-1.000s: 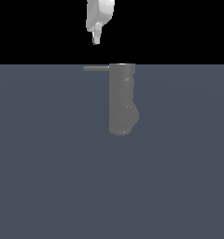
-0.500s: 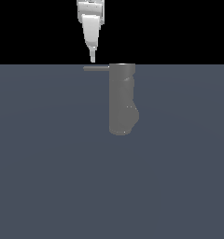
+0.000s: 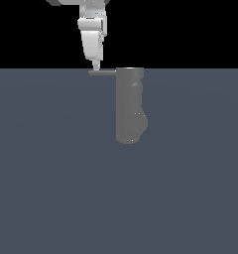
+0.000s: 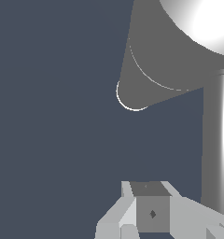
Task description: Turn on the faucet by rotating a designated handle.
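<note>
**Claw tip set down at the free end of the handle**

The faucet [image 3: 129,105] is seen standing upright on the dark slate tabletop [image 3: 51,188], a plain matte grey cylinder a little to the exterior view's right of centre, with a rounded bulge low on the side toward the exterior view's right. From its top the handle [image 3: 102,72], a thin straight grey rod, is held out level toward the exterior view's left.

The white claw [image 3: 95,67] is hung straight down from above, against the black background, and its narrow tip is placed right at the outer end of the rod. From this angle tip and rod appear to meet, though real contact cannot be confirmed. The fingers are seen edge-on as a single slim point, so whether they are apart or together cannot be told there.

In the wrist view the faucet [image 4: 170,51] is looked down upon along its length, its brightly lit top filling one corner and its body tapering away to its round foot. The handle [image 4: 219,140] is shown as a shiny grey bar running beside the claw [image 4: 151,212]. Only blocky white and grey finger parts are caught at the frame edge, and no gap between them can be judged.
</note>
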`<state>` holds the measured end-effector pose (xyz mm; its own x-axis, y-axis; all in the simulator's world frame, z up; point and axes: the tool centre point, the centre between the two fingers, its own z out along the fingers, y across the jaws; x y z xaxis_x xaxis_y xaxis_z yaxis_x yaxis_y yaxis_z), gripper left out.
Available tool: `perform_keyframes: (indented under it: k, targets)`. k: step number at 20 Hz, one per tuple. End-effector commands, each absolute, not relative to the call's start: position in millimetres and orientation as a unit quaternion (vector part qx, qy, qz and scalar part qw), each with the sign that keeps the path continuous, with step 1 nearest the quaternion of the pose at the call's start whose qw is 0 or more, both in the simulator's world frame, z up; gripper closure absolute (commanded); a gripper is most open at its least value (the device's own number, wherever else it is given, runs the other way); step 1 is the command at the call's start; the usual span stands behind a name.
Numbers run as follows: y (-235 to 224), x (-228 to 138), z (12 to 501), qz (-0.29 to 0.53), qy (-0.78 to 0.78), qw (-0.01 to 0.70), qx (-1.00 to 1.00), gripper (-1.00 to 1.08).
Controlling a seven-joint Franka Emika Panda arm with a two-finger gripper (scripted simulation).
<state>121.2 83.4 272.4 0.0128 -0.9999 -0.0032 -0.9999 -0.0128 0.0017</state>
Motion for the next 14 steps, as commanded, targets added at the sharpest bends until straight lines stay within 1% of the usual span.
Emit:
perform_keyframes:
  k: [1, 6, 14]
  targets:
    - [84, 123, 270, 0.000, 0.706, 0.000, -0.708, 1.08]
    - [84, 123, 270, 0.000, 0.706, 0.000, -0.708, 1.08]
    - [83, 105, 270, 0.000, 0.706, 0.000, -0.708, 1.08]
